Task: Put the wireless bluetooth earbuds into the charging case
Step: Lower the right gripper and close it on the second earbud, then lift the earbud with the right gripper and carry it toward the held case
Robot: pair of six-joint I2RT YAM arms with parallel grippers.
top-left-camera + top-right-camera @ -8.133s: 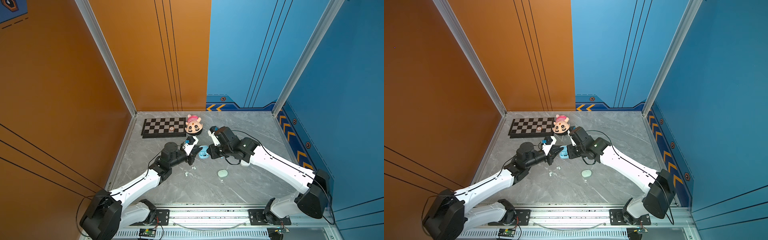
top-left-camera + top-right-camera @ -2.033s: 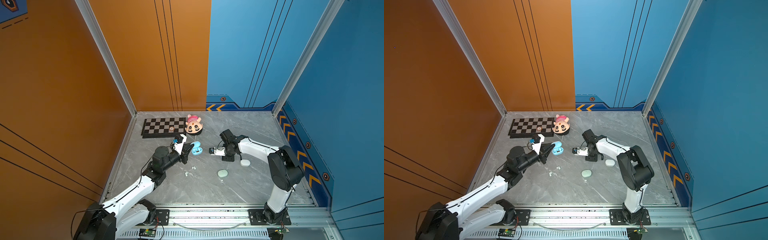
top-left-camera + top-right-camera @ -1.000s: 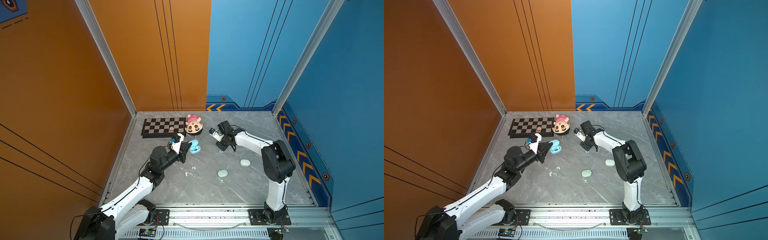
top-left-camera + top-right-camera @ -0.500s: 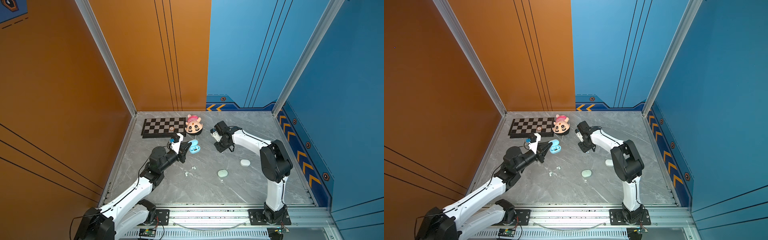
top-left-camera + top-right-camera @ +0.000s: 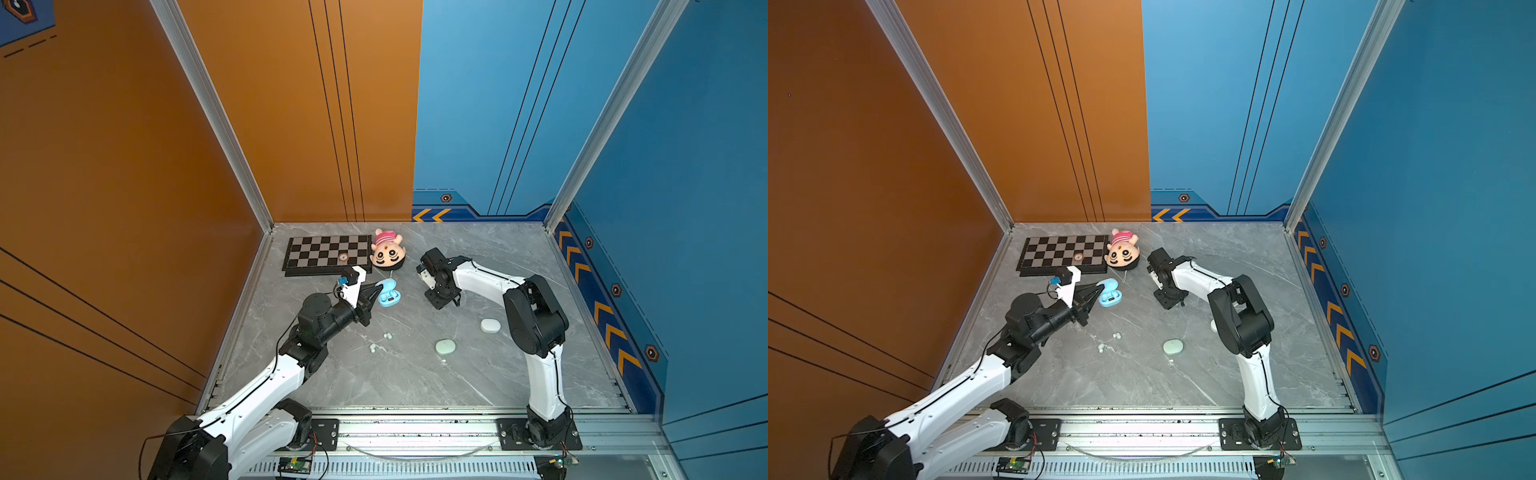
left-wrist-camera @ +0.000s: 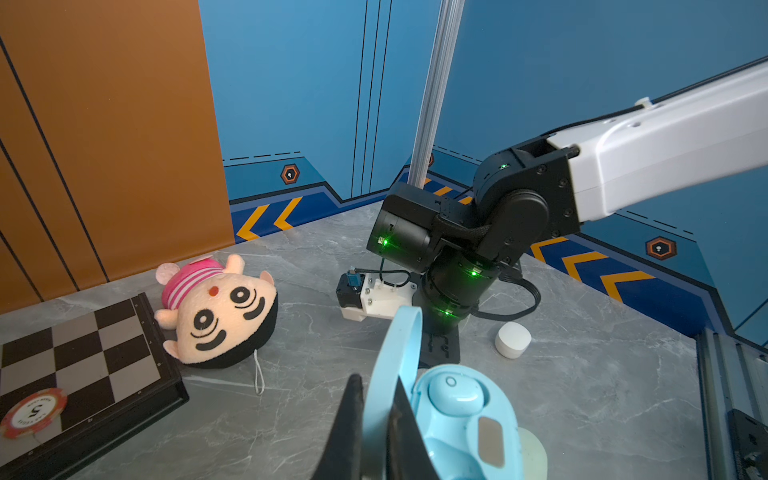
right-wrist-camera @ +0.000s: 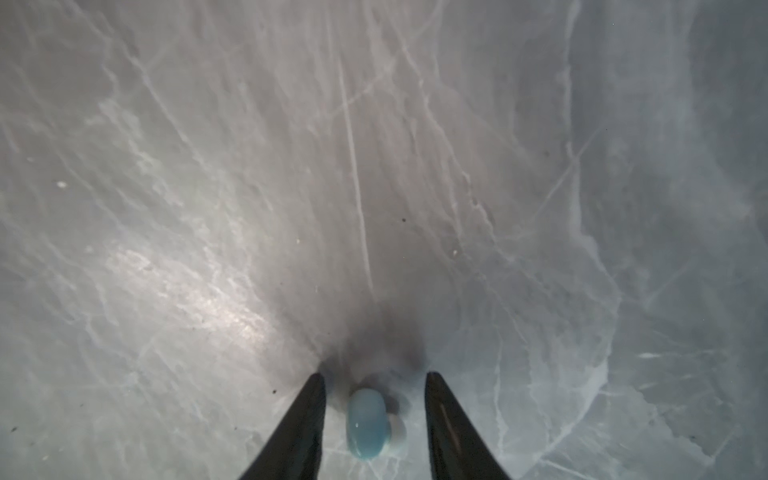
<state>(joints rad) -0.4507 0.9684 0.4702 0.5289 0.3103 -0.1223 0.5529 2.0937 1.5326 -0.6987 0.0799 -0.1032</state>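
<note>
Grey marble tabletop (image 7: 208,187) under both my grippers.
My left gripper (image 6: 376,380) is clamped on the raised lid (image 6: 401,345) of the open light-blue oval plastic charging case (image 6: 461,419), one light-blue bud (image 6: 455,392) seated inside. My right gripper (image 7: 375,375) stands parted astride a loose light-blue bean-shaped earbud (image 7: 368,424), which only the right wrist view shows.

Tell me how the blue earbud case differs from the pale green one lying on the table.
The blue case is sky blue; the green case is pale mint. The blue case has its lid up; the green case is shut. The left gripper pinches the blue case's lid; the green case lies free on the table. Both are small rounded ovals.
</note>
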